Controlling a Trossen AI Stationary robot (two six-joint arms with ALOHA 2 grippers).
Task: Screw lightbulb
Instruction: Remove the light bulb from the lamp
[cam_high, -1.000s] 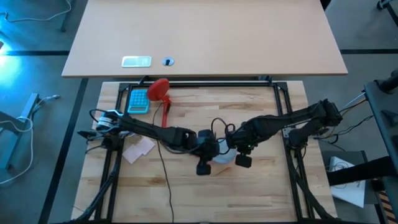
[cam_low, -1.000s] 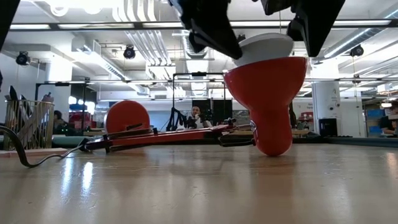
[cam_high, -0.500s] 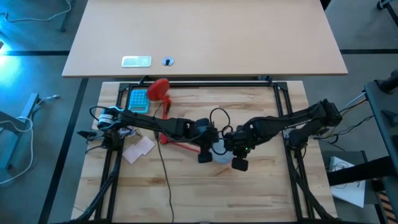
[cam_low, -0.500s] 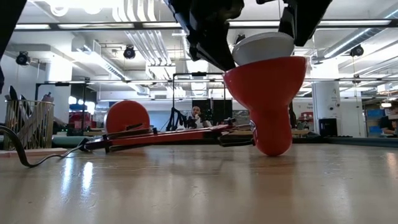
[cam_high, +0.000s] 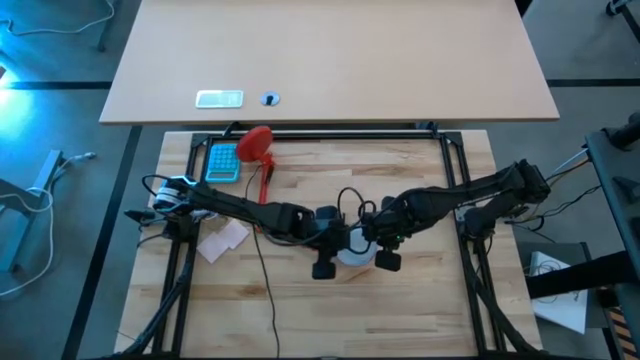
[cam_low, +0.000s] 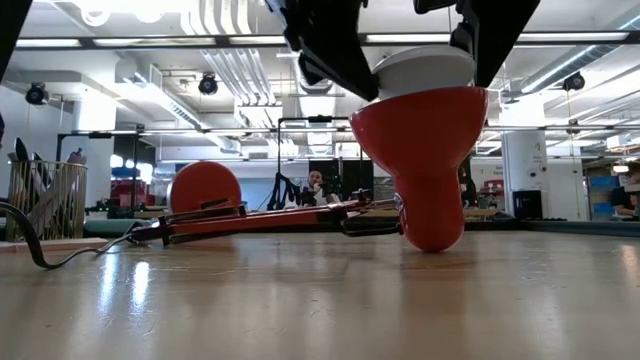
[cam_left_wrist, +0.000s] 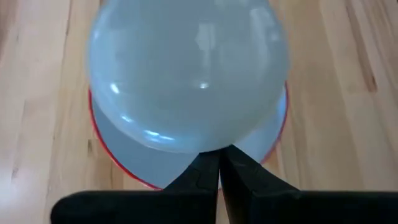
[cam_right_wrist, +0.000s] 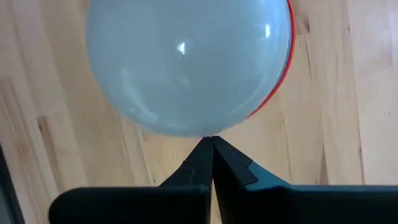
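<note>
A red lamp shade (cam_low: 425, 160) stands on the table on its narrow end (cam_low: 432, 238), its mouth facing up. The white lightbulb (cam_low: 422, 70) sits in that mouth with its round dome up; its screw base is hidden inside the shade. In the high view the lightbulb (cam_high: 352, 256) lies between the two arms. My left gripper (cam_high: 325, 264) is shut at the bulb's left side. My right gripper (cam_high: 386, 259) is shut at its right side. The lamp's red arm (cam_low: 260, 215) lies along the table toward its round red foot (cam_high: 255, 144). My left gripper touches the bulb's dome (cam_left_wrist: 214, 144) low on its side, just above the shade's rim (cam_left_wrist: 102, 140), with the tips of its shut fingers (cam_left_wrist: 208, 167). It comes slanting down from the table's left. My right gripper meets the dome's lower side (cam_right_wrist: 208, 132) with its shut fingertips (cam_right_wrist: 205, 152), slanting steeply down from the table's right. The bulb stays seated in the shade (cam_right_wrist: 285, 78).
A blue calculator (cam_high: 222, 160) lies at the far left beside the lamp's foot. Some paper (cam_high: 222, 240) lies at the left. A black cable (cam_high: 268, 295) runs toward the near edge. A black frame (cam_high: 330, 133) borders the table.
My left gripper went a little toward the table's far edge and has come back toward the near edge beside the bulb. The shade with the bulb has shifted slightly sideways and now leans a little. Both grippers stay shut.
</note>
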